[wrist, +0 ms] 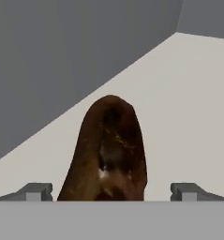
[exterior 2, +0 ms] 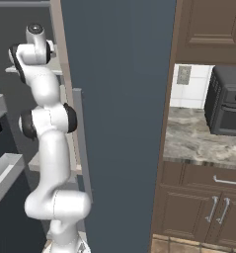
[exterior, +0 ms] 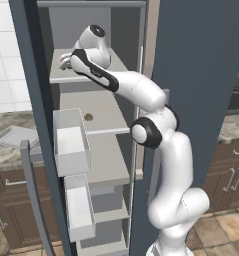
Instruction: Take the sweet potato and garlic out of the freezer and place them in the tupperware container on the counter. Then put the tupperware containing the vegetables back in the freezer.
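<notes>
The sweet potato [wrist: 108, 150], a dark reddish-brown lump, lies on a light grey shelf in the hand view, right between my two fingertips [wrist: 36, 190]. My gripper [wrist: 111, 191] stands open around its near end, not closed on it. From the left base view the gripper [exterior: 65, 61] is reached onto the top shelf of the open freezer [exterior: 201, 75]. The garlic [exterior: 88, 117], a tiny olive-tan lump, rests on the shelf below. The tupperware container [exterior: 15, 136] sits on the counter [exterior: 6, 156] to the freezer's left.
White door bins [exterior: 71, 142] hang on the open freezer door, with its grey bar handle [exterior: 32, 200] in front. The freezer's back and side walls close in around the hand. A dark appliance [exterior 2: 228, 99] stands on the right-hand counter [exterior 2: 193, 141].
</notes>
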